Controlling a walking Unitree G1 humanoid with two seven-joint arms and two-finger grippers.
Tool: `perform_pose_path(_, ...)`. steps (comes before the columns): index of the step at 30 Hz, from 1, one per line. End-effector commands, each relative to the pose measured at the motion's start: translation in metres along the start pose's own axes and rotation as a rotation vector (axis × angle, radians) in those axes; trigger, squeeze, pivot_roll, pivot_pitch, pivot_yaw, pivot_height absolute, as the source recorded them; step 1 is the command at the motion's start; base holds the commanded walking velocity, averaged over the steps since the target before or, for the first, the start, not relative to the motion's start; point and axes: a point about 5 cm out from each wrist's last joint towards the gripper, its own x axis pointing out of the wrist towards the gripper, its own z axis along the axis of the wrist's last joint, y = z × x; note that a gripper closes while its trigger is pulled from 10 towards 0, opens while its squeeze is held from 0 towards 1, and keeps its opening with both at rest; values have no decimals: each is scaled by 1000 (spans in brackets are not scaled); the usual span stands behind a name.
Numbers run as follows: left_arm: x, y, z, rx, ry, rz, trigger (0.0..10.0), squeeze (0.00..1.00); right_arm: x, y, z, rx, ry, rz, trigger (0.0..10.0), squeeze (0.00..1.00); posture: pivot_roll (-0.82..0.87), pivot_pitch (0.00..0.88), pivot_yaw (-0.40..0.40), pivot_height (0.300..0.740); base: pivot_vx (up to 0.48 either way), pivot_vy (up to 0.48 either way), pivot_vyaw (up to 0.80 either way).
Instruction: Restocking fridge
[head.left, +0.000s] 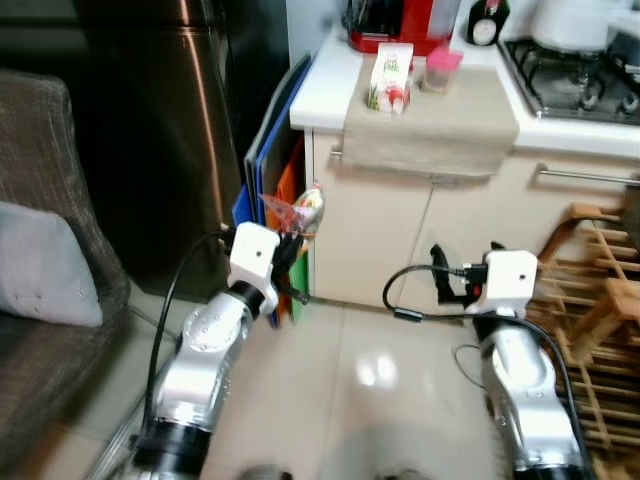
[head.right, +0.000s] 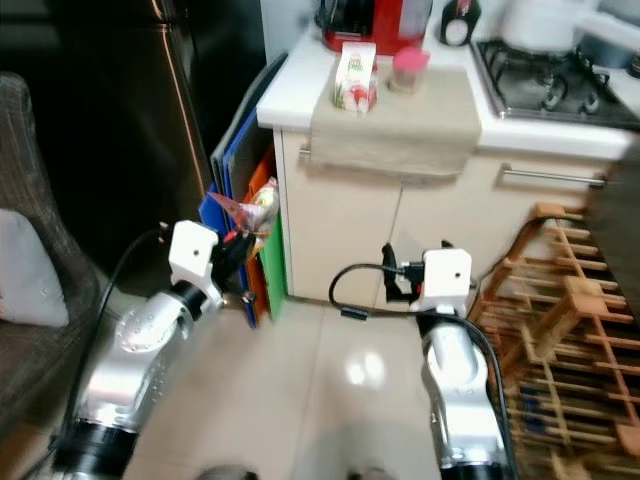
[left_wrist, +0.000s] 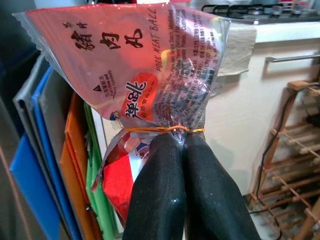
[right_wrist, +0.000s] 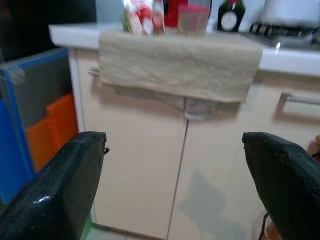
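Note:
My left gripper (head.left: 291, 250) is shut on a clear and red bag of pork meat balls (left_wrist: 145, 65), tied with a rubber band just above the fingertips (left_wrist: 165, 150). The bag (head.left: 300, 208) is held up in front of the boards beside the cabinet. To the left stands the dark steel fridge (head.left: 170, 120), door closed. My right gripper (head.left: 452, 280) is open and holds nothing; it faces the cream cabinet doors (right_wrist: 185, 165). On the counter a small carton (head.left: 391, 77) and a pink-lidded jar (head.left: 441, 70) stand on a beige cloth (head.left: 430, 125).
Blue, orange and green boards (head.left: 268, 170) lean between fridge and cabinet. A wooden rack (head.left: 595, 320) stands on the right. A grey armchair with a cushion (head.left: 45, 265) is on the left. A gas hob (head.left: 575, 75) and red appliance (head.left: 400, 25) sit on the counter.

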Motion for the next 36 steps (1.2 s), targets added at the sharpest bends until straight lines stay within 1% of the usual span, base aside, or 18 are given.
perform_pose_path(1,0,0,3,4,-21,-4,10000,0,-1,-3,0,-8,0,-8,10000,0,-47,0,33,740,-274,0,0)
perform_pose_path(5,-1,0,1,9,-20,-5,10000,0,-1,-4,0,-9,1,-10,10000,0,-48,0,34,740,-128,0,0)
perform_pose_path(8,-1,1,0,-11,-19,-4,10000,0,-2,-5,-1,-10,4,-13,10000,0,-49,0,35,740,0,0,0)
perform_pose_path(9,-2,1,0,-30,-32,-1,10000,0,-2,-6,-2,-11,6,-15,10000,0,-49,0,35,740,0,0,0)
perform_pose_path(13,-3,1,-1,-45,-28,1,10000,0,-3,-6,-2,-12,8,-17,10000,0,-50,0,36,740,0,-127,0)
perform_pose_path(16,-2,0,-2,-47,-31,4,10000,0,-2,-6,-2,-12,8,-19,10000,0,-53,0,37,740,0,-423,0)
perform_pose_path(23,-1,-2,-2,-58,-35,-2,10000,0,-2,-7,-2,-15,6,-20,10000,0,-58,0,38,740,244,-410,0)
perform_pose_path(27,0,-2,-6,-68,-19,57,10000,0,-1,-7,-2,-16,6,-17,10000,0,-55,0,34,740,244,-411,0)
perform_pose_path(31,-1,-4,-8,-83,-14,88,10000,0,0,-7,-2,-15,9,-10,10000,0,-49,0,23,740,242,-412,0)
perform_pose_path(36,-2,-2,-7,-79,-19,93,10000,0,2,-7,-2,-15,10,-7,10000,0,-45,0,25,740,243,-411,0)
